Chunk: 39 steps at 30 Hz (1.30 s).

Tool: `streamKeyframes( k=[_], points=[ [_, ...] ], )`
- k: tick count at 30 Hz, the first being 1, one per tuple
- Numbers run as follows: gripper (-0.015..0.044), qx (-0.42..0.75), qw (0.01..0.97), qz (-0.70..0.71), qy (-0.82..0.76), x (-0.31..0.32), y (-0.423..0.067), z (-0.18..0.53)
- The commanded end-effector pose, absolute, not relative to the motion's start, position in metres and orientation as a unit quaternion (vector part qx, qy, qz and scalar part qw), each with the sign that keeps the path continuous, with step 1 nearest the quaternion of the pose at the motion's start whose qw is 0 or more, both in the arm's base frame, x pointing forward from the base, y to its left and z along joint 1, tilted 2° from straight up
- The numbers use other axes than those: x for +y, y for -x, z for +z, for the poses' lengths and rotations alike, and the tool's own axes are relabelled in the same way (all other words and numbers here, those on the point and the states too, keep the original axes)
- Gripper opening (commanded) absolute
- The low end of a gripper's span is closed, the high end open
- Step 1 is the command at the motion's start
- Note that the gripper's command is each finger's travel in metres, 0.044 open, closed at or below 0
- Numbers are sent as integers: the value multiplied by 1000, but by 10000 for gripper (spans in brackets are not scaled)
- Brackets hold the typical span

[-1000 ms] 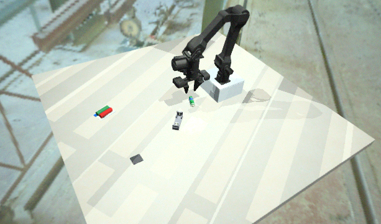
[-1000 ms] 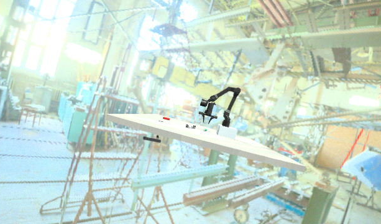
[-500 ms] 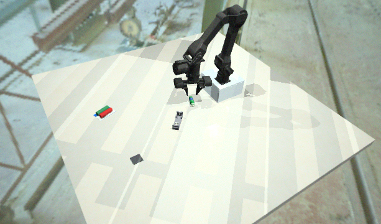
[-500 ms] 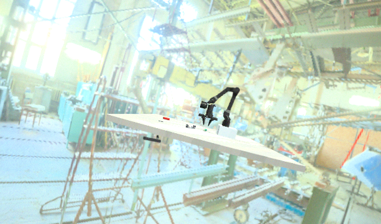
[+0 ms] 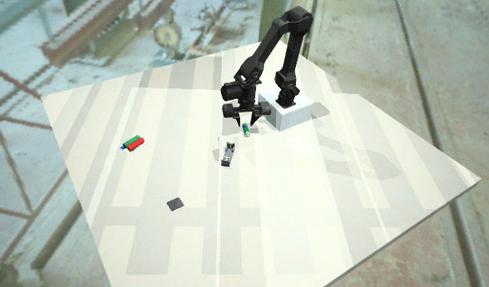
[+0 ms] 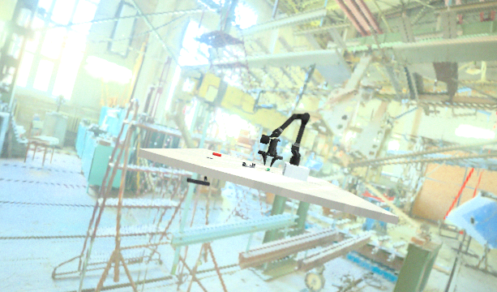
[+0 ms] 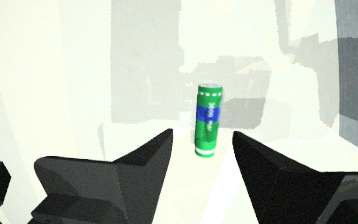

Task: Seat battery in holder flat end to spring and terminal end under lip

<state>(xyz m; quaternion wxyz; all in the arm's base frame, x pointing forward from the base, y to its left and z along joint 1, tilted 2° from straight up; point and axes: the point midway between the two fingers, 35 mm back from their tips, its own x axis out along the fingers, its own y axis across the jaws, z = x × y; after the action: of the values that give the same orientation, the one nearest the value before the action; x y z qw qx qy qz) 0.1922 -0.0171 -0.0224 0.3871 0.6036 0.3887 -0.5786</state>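
Note:
A green battery [image 5: 246, 130] [image 6: 267, 169] [image 7: 208, 120] with a blue band lies flat on the table. My gripper [image 5: 246, 119] [image 6: 269, 163] [image 7: 202, 135] hangs just above it, open and empty, one finger to each side of the battery's near end in the wrist view. The dark grey battery holder [image 5: 228, 154] [image 6: 250, 165] lies on the table a short way in front of the battery, apart from it, and looks empty. The holder is out of the wrist view.
The arm's white base block [image 5: 289, 112] [image 6: 295, 171] stands just right of the battery. A red and green block pair [image 5: 134, 143] lies at the far left. A small dark square [image 5: 175, 204] lies toward the front of the table [image 5: 308, 199].

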Motion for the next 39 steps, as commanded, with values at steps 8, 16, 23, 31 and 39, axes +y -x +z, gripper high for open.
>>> streamKeyframes(
  k=[8, 16, 23, 31, 39],
  points=[
    [227, 391, 382, -581, -603, -15, -189, -42],
    [227, 391, 382, -581, -603, -15, -187, -54],
    [108, 391, 382, -581, -603, -15, -187, -54],
    [65, 391, 382, -581, -603, -15, -187, -54],
    [65, 391, 382, -581, -603, -16, -189, -29]
  ],
)
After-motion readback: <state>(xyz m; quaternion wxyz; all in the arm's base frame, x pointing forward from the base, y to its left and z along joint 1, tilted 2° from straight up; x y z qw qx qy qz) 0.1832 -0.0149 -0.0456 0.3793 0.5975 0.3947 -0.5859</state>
